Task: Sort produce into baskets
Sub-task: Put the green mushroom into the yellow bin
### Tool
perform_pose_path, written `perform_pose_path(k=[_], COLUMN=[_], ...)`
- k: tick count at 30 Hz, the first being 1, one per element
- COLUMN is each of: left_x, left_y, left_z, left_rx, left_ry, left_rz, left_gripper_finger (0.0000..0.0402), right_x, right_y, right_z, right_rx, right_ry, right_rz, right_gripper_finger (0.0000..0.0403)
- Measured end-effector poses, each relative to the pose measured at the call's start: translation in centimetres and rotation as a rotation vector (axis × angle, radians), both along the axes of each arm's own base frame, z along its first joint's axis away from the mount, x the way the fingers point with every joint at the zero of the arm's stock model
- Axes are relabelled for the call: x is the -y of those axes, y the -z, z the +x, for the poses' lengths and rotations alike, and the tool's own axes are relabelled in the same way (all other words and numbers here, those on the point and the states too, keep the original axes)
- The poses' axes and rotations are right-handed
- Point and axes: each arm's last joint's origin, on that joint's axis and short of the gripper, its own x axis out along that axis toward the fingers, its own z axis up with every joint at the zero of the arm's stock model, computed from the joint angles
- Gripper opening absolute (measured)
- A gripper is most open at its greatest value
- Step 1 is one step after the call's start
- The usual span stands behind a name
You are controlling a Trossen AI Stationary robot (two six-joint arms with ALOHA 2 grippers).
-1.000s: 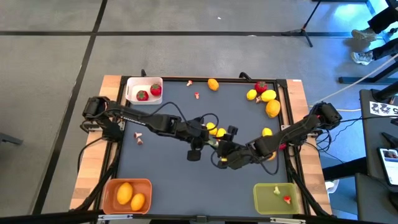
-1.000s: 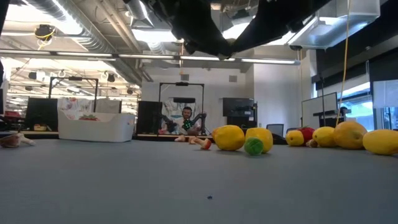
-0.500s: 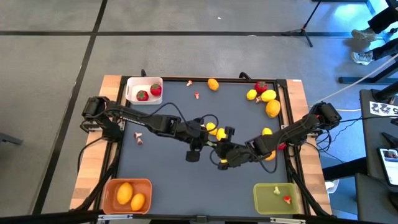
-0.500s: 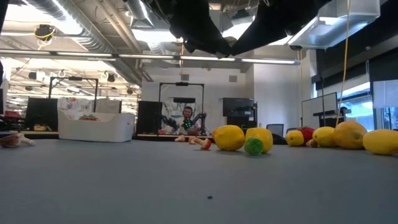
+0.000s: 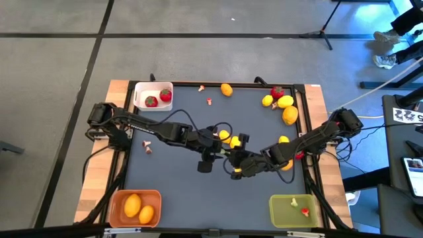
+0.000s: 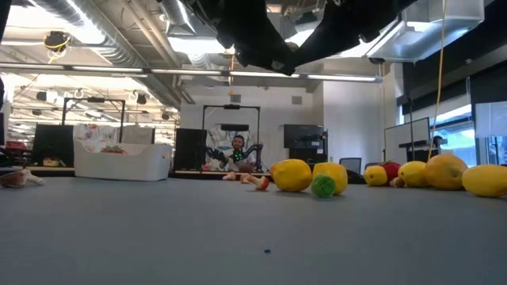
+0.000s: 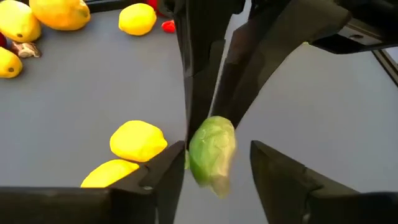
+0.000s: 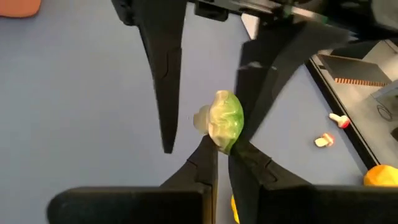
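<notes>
A small green leafy piece of produce (image 7: 211,155) hangs in the air over the middle of the table (image 5: 178,178). My right gripper (image 8: 222,146) is shut on it. My left gripper (image 7: 217,148) is open, with one finger on each side of the piece. In the high view the two grippers meet tip to tip, left gripper (image 5: 223,150) and right gripper (image 5: 234,158). Two lemons (image 7: 138,140) lie on the table below. The white basket (image 5: 141,98) holds two strawberries, the orange basket (image 5: 117,198) two yellow-orange fruits, and the olive-green basket (image 5: 281,210) a red bit. My left gripper stands with one finger (image 7: 174,165) close against the green piece and the other clear of it; I cannot tell whether it touches. My right gripper pinches one end of the green piece (image 8: 225,138) between its two fingertips. It comes slanting down from the table's right. The piece is lifted clear of the table.
More lemons and a strawberry (image 5: 281,102) lie at the far right, an orange fruit (image 5: 227,89) near the far edge, and small pale bits (image 5: 147,146) at the left. In the low view a small green ball (image 6: 322,186) lies in front of the lemons. People sit beyond the table.
My right gripper has shut on the green piece, and after that my left gripper has opened. Both arms have stayed where they were and the piece has stayed in the air.
</notes>
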Motion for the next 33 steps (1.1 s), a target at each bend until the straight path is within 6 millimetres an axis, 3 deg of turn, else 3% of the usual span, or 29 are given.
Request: perform_pose_path(k=[11, 23, 33], left_x=[-0.1, -0.1, -0.1], left_y=[0.2, 0.2, 0.2], left_z=[-0.1, -0.2, -0.2], left_rx=[-0.023, -0.027, -0.027], left_ry=[-0.012, -0.017, -0.022], left_rz=[-0.003, -0.01, -0.015], left_gripper_finger=[0.0205, 0.0205, 0.0205], right_x=[-0.1, -2.7, -4.8], right_y=[-0.5, -2.1, -1.6], right_z=[-1.6, -6.0, -9.0], right_rx=[-0.077, -0.119, -0.284], right_ry=[-0.028, -0.03, -0.007], right_rz=[0.097, 0.22, 0.475], right_gripper_finger=[0.003, 0.003, 0.003])
